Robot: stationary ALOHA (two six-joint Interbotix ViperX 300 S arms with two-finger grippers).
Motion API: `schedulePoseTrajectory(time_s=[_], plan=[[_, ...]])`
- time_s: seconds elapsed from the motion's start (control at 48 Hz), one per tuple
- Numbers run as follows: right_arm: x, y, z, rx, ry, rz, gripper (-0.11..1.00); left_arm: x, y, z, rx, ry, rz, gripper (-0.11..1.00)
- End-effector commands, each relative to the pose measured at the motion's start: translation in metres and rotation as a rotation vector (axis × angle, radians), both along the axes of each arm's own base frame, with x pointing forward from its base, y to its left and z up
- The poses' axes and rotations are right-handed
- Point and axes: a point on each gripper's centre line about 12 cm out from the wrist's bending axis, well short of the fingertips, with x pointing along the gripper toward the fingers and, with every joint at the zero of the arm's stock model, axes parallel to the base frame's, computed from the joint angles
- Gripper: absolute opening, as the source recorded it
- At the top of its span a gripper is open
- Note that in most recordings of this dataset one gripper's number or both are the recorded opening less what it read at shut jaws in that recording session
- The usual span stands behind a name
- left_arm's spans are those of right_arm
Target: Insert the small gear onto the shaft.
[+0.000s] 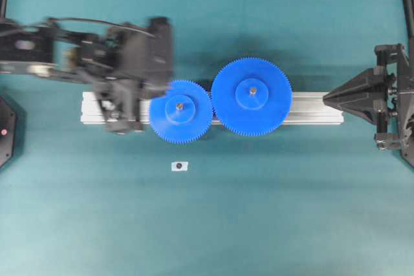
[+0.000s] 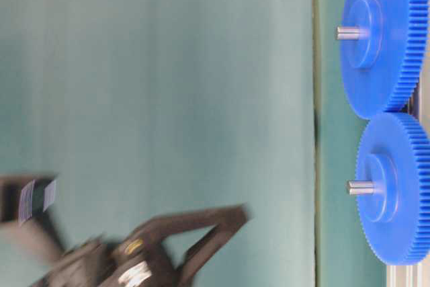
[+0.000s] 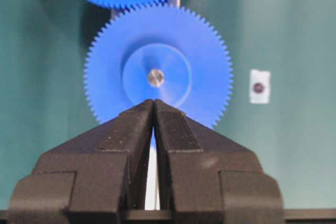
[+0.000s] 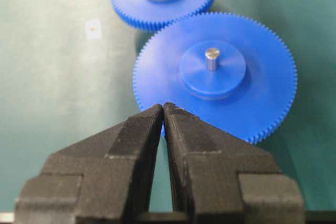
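Overhead: the small gear (image 1: 180, 111) sits on the aluminium rail (image 1: 317, 108) with the shaft (image 1: 179, 105) showing through its hub, its teeth meshing with the large gear (image 1: 251, 97) to its right. The left fingers (image 1: 132, 111) hang over the rail's left end, just beside the small gear, blurred. The right fingers (image 1: 330, 97) point at the rail's right end. A small white tag (image 1: 179, 166) lies on the green desk (image 1: 259, 211) below the gears.

Table-level: both gears are mounted, each with a metal pin protruding from its hub.

Left wrist: the fingers (image 3: 154, 106) are pressed together, holding nothing, above the small gear (image 3: 157, 66).

Right wrist: the fingers (image 4: 163, 109) are closed and empty, near the large gear (image 4: 220, 77).
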Motion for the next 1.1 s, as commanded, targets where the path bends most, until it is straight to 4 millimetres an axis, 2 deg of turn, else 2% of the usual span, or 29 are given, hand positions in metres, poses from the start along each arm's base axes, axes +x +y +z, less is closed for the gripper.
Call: schedulePoseTrajectory(time_s=[0.0, 0.229, 0.562, 1.083], plan=[[0.003, -0.001, 0.007, 0.006, -0.025, -0.006, 0.2, -0.013, -0.003, 0.015, 0.006, -0.05, -0.006, 0.07], [0.002, -0.001, 0.007, 0.005, -0.026, -0.005, 0.2, -0.041, -0.016, 0.022, 0.006, -0.12, -0.037, 0.07], [-0.004, 0.0, 0.012, 0.002, -0.051, -0.003, 0.2, -0.07, -0.02, 0.021, 0.017, -0.271, -0.048, 0.08], [-0.02, -0.001, 0.017, -0.007, -0.084, -0.013, 0.2, -0.086, -0.03, 0.016, 0.012, -0.279, -0.083, 0.08]])
